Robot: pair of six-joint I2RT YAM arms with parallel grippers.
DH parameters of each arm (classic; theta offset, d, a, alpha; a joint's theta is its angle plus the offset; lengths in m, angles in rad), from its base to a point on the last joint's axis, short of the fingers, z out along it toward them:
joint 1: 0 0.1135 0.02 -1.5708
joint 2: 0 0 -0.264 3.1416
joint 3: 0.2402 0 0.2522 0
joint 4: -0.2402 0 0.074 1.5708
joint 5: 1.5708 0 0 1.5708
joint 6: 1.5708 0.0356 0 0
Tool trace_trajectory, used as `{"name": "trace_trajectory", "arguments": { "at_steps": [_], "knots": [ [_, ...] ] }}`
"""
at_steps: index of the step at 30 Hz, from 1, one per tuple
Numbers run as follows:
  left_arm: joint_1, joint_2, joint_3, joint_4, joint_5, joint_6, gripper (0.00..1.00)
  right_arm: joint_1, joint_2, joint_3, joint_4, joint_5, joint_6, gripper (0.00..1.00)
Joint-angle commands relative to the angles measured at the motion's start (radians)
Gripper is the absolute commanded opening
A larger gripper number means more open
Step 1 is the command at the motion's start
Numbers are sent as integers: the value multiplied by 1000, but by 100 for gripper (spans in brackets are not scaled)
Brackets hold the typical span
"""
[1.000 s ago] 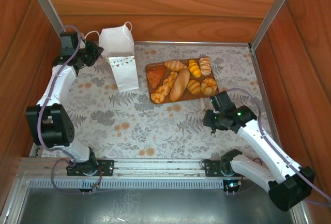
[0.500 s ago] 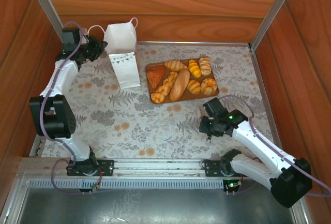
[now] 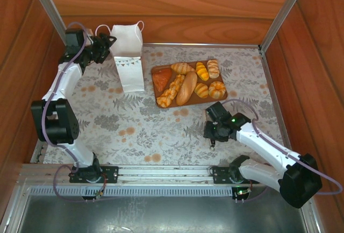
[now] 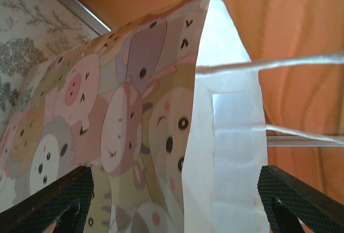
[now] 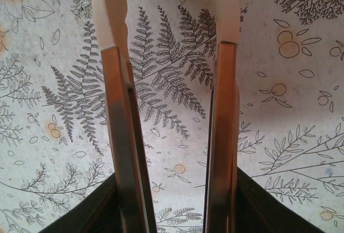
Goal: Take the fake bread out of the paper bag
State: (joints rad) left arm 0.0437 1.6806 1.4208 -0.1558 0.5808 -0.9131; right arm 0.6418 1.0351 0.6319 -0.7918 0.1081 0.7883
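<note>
My left arm (image 3: 63,85) rose from its base along the left edge of the table (image 3: 134,131) and folded at the far left corner. The wrist turned to the right, so my left gripper (image 3: 106,43) sat at the upper left edge of the bag (image 3: 128,55). Seen from that wrist, the jaws were spread wide with the bag's top corner between them; I couldn't tell whether the pads touched the paper. The bag stood near the back wall, just left of the board (image 3: 207,98). Bread (image 3: 188,85) lay clustered on the board, outside the bag. My right arm (image 3: 263,142) reached in low from the near right corner. My right gripper (image 3: 213,140) pointed down over bare table just in front of the board, jaws partly apart and holding a pair of tongs.
</note>
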Motion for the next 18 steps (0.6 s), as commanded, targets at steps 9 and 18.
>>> {"name": "trace_trajectory", "arguments": {
  "at_steps": [9,18],
  "knots": [
    [-22,-211,-152,25,-16,-8,93,9,2,-24,9,19,30,48],
    [-29,-423,-307,13,-68,-17,97,16,-4,-47,26,19,19,48]
  ]
}}
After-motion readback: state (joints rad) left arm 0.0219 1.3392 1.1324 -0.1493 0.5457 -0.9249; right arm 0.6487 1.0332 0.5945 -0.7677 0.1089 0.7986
